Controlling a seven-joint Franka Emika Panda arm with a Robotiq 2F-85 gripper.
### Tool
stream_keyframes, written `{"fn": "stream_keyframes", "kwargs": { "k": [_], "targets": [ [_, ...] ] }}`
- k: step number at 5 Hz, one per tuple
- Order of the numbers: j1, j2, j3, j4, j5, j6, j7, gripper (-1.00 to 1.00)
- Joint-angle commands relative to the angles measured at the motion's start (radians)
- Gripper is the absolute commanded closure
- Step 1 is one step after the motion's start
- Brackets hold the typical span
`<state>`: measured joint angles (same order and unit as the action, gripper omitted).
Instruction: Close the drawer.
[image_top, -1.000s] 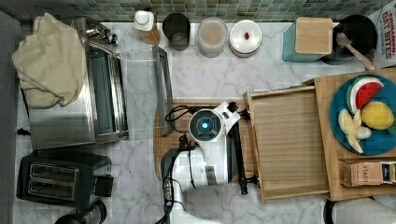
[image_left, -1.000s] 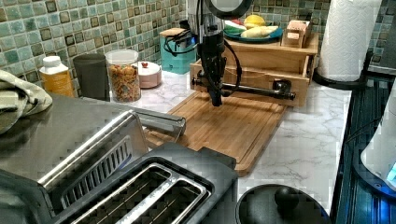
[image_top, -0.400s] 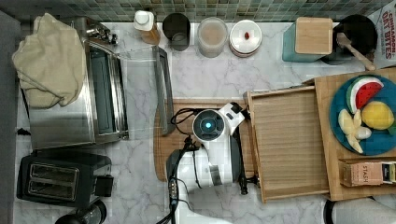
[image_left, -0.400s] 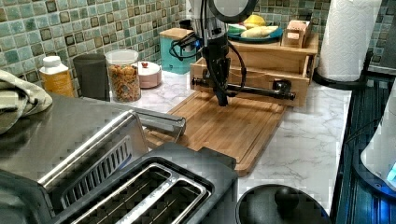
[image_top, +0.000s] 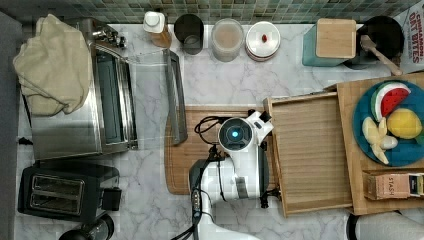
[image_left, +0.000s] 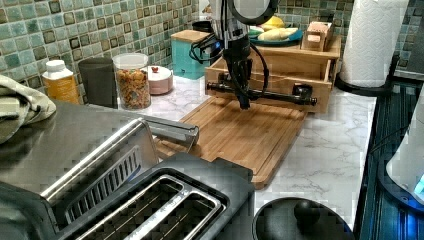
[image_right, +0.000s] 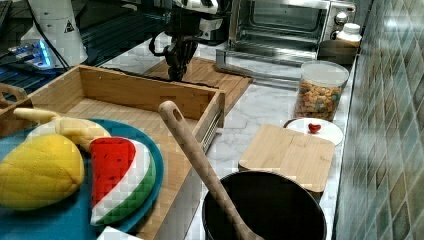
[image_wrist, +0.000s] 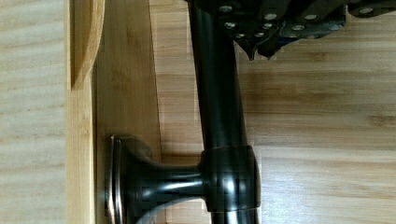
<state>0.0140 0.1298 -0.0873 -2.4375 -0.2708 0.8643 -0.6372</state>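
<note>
- Now the claw (image_left: 243, 102) hangs low over the cutting board (image_left: 240, 135), at the board's edge that meets the drawer (image_top: 310, 155). One second ago it was more toward the middle of the board, so the arm has travelled across the board to the drawer's front.
- From the left view, the claw's tip is now in front of the black bar handle (image_left: 265, 93), as it was before.
- From the wrist view, the fingertips (image_wrist: 252, 46) are drawn together to almost nothing and they hold nothing. They are just beside the handle, on the side that faces the cutting board. I cannot say for sure whether they already touch the bar.
- Meanwhile the drawer itself has just begun to move in a little. It is pulled far out of the wooden stand (image_left: 295, 52), and its front panel reaches over the near edge of the cutting board. Its pale floor lies bare and open to the top view.
- What this means, in my judgement: the approach is finished and the closing has just started. With the fingers together, the claw looks to be pushing against the handle or the front panel, not gripping it.
- The push should go straight away from the cutting board, along the drawer's rails. The claw sits toward one end of the handle, so a push there could turn the drawer a little and make it jam.
- The jars at the far side of the bench (image_top: 225, 85) are well apart from the cutting board and should not disturb.
</note>
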Motion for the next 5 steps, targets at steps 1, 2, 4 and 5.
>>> {"fn": "stream_keyframes", "kwargs": {
  "k": [1, 2, 4, 5],
  "targets": [
    [-0.158, 0.062, -0.149, 0.136, -0.06, 0.095, -0.291, 1.0],
    [-0.207, 0.113, -0.186, 0.228, -0.026, 0.076, -0.403, 1.0],
    [-0.256, 0.162, -0.279, 0.32, -0.117, 0.127, -0.341, 1.0],
    [-0.28, 0.185, -0.312, 0.358, -0.105, 0.146, -0.399, 1.0]
  ]
}}
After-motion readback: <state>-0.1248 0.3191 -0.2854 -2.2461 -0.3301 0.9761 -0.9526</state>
